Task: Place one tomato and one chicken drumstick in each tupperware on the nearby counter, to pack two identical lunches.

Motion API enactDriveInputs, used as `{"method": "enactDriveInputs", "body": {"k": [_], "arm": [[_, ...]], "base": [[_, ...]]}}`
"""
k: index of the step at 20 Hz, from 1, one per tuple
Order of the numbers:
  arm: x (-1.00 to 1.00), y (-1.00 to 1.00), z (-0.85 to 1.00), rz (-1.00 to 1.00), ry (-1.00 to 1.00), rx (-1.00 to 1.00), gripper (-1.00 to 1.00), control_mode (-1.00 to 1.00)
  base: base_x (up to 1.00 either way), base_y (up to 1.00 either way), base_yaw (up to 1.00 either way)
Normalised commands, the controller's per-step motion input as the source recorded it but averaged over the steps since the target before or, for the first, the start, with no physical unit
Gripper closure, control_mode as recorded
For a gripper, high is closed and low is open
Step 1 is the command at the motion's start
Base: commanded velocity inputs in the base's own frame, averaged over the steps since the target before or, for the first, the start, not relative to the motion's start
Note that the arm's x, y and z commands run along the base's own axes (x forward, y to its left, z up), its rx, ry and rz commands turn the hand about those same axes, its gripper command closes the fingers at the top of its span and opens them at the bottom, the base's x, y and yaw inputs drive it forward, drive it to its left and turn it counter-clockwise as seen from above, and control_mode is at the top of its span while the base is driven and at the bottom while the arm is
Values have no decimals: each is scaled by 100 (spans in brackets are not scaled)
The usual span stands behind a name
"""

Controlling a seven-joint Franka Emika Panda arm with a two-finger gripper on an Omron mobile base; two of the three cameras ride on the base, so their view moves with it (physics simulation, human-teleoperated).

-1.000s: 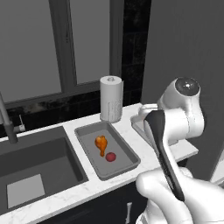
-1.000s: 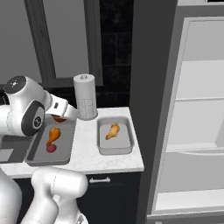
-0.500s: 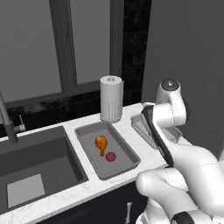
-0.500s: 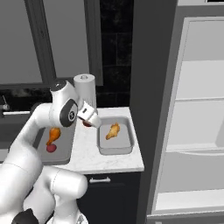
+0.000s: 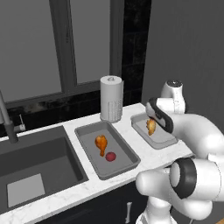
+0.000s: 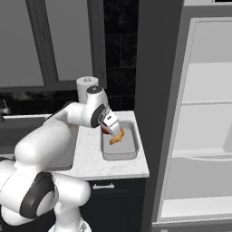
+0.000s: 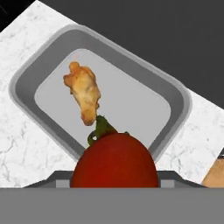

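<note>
Left base view first: your nearer tupperware by the sink already has a drumstick and a tomato in it, so that lunch looks done. The far tupperware, past the paper-towel roll, has a second drumstick in it, with the arm reaching over it.

Right base view: the tool hangs right over that far tupperware, just above its drumstick. You can catch a bit of red at the fingertips. The fridge stands open to the right, shelves bare as far as I can tell.

Hand view: this settles it. The tool is pinching a second tomato, green stem up, and it's looking straight down at the far tupperware with the drumstick lying inside on the marbled counter.

So by my read you're nearly finished: the one thing left is getting this tomato down into the tray beside the drumstick and letting go.
</note>
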Motion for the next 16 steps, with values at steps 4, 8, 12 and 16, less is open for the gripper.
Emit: {"method": "enactDriveInputs", "body": {"k": [4,8,12,16], "arm": [[70,-3,-60,-13,0,0,100,-100],[40,-30,-65,-19,3,0,100,-100],[37,-24,-56,-16,9,0,100,-100],[26,-10,-51,-11,15,0,100,-100]], "base": [[0,0,0],[0,0,0],[0,0,0],[0,0,0]]}}
